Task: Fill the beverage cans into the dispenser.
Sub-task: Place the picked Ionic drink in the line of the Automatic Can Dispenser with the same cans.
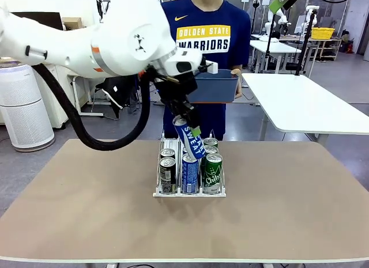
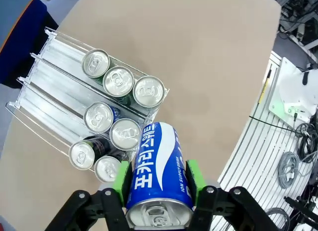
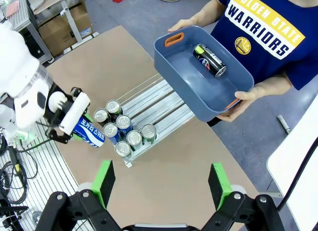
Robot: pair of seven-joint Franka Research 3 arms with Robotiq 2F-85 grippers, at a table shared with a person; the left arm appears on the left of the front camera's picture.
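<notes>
Holding a blue Pocari Sweat can (image 1: 193, 144) in the left gripper (image 2: 158, 181): the green pads (image 2: 121, 179) pinch it on opposite sides of the body. Can is tilted, silver top toward the wrist, bottom end pointing down at the dispenser (image 2: 49, 57). In the front view its lower end hangs just above the cans in the middle lane; I can't tell whether it touches them.

Dispenser sits mid-table (image 1: 288, 193), three lanes, seven cans upright, all bunched at the end nearest the robot:
- robot's left lane: two black cans (image 1: 168, 174)
- middle lane: two blue cans (image 1: 189, 173)
- robot's right lane: three green cans (image 1: 212, 173)

Far half of every lane is bare.

Right gripper (image 3: 161, 184) is high over the table's near side, fingers (image 3: 105, 181) spread wide, nothing between them. It's well apart from the dispenser.

Person at the far side holds a blue-grey bin (image 3: 218, 104) in both hands (image 3: 247, 96), above the dispenser's far end. One black can (image 3: 209, 60) with a green end lies on its side in the bin.
</notes>
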